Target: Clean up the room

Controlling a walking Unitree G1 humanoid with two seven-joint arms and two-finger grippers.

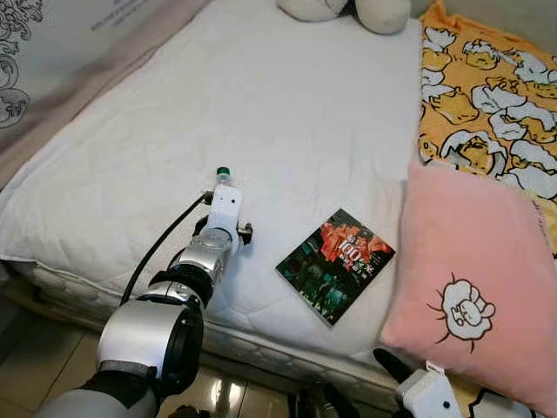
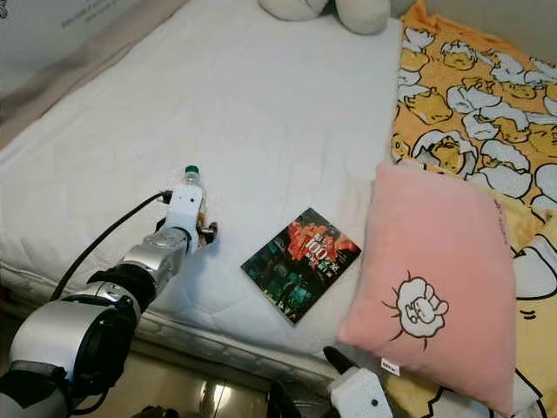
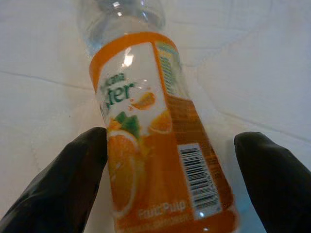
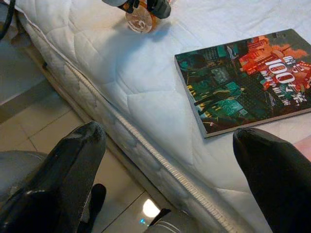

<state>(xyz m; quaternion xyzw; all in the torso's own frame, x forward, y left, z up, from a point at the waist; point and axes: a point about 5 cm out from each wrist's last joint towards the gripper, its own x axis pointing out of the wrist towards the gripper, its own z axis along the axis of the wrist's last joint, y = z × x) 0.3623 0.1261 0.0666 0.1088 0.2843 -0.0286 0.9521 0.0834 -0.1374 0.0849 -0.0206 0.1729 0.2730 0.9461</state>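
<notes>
Left hand (image 3: 165, 179) around orange-labelled bottle (image 3: 160, 145)

The bed (image 1: 287, 104) carries a white quilted mattress cover. A bottle (image 3: 155, 141) with an orange label and green cap lies on the cover near the front edge, toward the left side. A book (image 1: 335, 264) with a dark, multicoloured cover lies flat near the front edge, right of the bottle and well apart from it. A pink pillow (image 2: 439, 287) with a small embroidered figure lies at the front right corner, just beside the book. A yellow patterned blanket (image 1: 487, 96) covers the right side. Two pale plush items (image 1: 348, 10) rest at the far edge.
</notes>
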